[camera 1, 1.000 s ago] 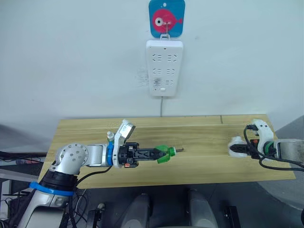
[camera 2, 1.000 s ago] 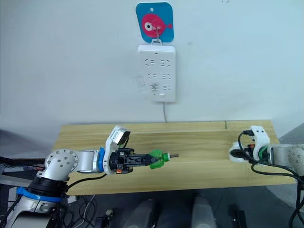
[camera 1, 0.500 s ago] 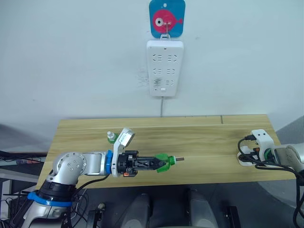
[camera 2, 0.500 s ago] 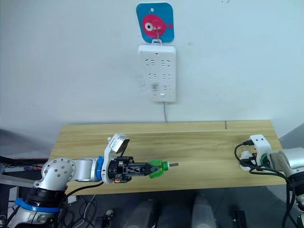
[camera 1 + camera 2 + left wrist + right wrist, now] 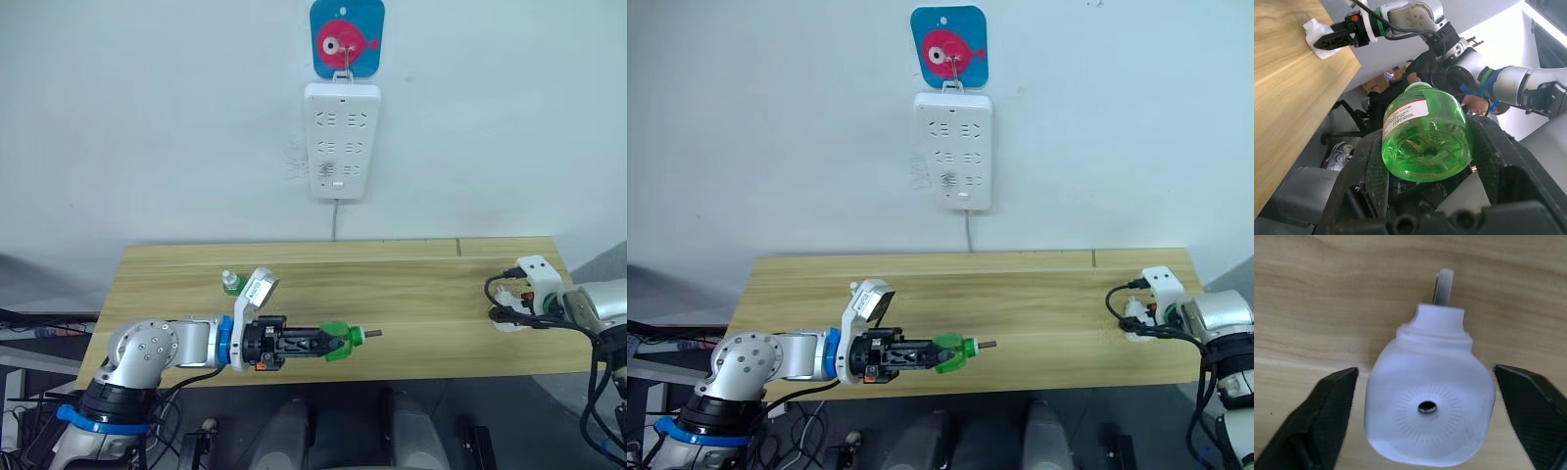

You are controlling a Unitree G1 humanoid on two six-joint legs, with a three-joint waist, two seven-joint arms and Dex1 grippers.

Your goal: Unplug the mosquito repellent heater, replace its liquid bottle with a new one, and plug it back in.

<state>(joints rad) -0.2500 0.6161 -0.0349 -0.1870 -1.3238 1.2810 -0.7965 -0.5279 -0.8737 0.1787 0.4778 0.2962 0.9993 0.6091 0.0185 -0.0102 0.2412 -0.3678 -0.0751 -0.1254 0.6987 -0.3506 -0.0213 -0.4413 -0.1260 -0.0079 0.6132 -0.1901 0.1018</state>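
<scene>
My left gripper pinches the green bottle over the table's front edge; right gripper spread around the heater, lying near the right edge

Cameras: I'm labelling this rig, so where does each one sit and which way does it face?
Head stereo pair: forward and down over the table and wall socket strip; both arms show.
Left wrist: along the left gripper, shut on the green bottle; right arm beyond.
Right wrist: down between open fingers at the heater.
Shared: the heater appears in every view.
</scene>
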